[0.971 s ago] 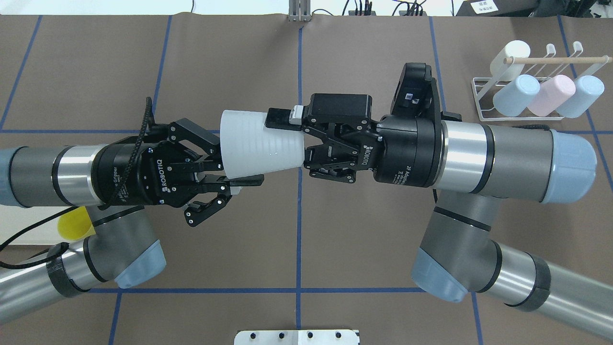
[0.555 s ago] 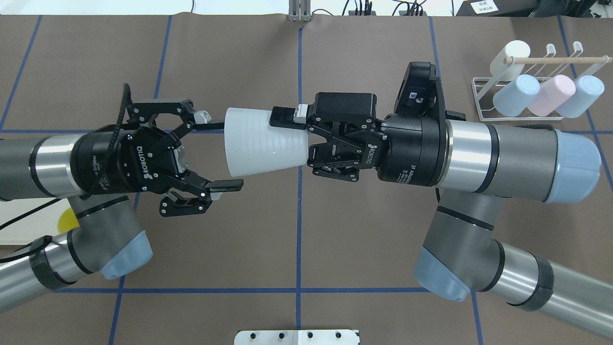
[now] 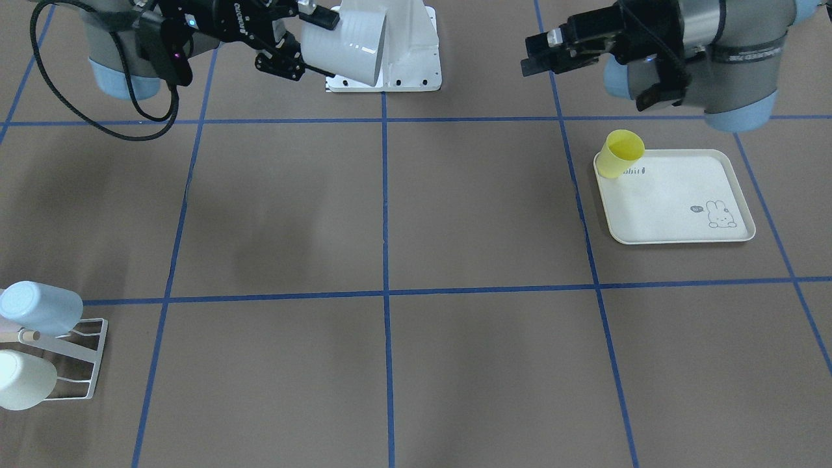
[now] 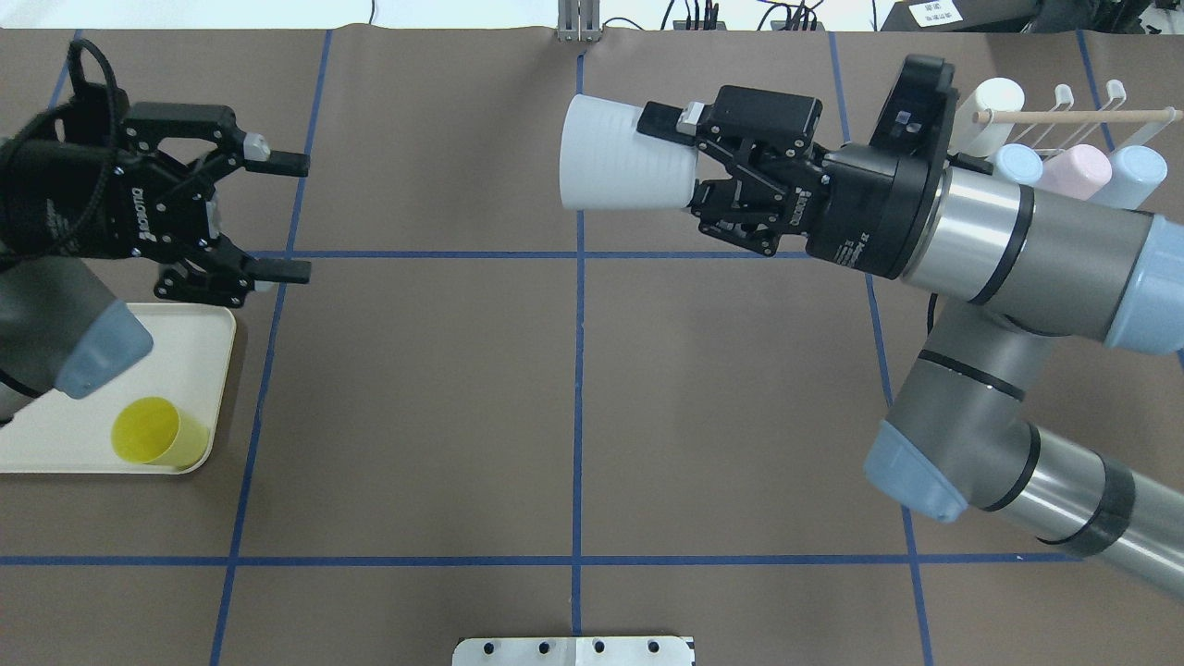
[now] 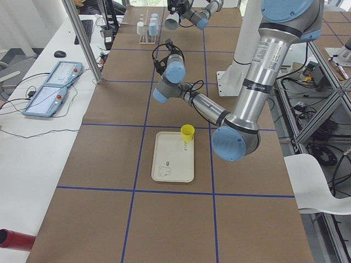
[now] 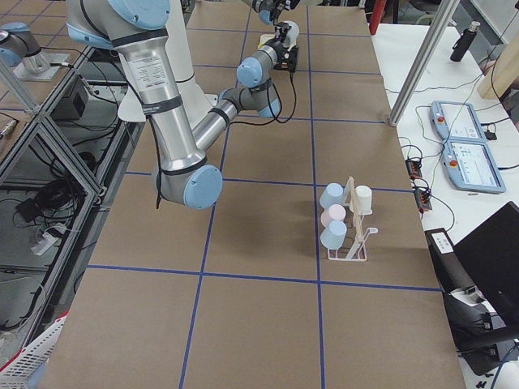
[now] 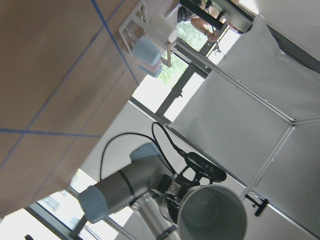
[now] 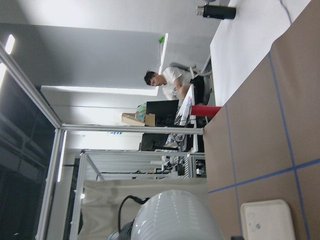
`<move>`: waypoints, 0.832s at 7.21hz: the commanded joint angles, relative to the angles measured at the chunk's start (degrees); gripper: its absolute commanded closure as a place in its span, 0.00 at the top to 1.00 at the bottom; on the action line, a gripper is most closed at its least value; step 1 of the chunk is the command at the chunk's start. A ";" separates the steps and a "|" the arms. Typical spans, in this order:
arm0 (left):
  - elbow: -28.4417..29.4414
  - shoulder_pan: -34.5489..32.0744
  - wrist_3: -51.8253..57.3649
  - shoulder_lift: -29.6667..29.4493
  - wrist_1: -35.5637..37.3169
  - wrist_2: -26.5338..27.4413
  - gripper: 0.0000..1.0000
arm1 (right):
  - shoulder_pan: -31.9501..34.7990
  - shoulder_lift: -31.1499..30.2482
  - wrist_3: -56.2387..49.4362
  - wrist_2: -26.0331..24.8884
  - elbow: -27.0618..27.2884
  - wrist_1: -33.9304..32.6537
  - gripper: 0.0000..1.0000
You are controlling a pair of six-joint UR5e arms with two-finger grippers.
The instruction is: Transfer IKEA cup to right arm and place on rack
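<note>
I have the IKEA cup (image 4: 622, 154) clamped at its base in the right gripper (image 4: 686, 159), sideways above the table's (image 4: 416, 416) middle — left gripper (image 4: 294, 217) spread wide near the left edge, rack (image 4: 1073, 115) in the far-right corner.

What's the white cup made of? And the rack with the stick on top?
The white cup looks like plastic: smooth, matt, with fine ridges round its side. The rack seems to be thin metal wire painted white, though I can't be sure. Its stick looks like bare pale wood.
</note>
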 commanded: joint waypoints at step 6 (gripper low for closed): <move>-0.48 -7.85 56.24 14.24 40.94 -6.51 1.00 | 24.36 0.32 -41.59 19.60 -0.23 -44.73 0.28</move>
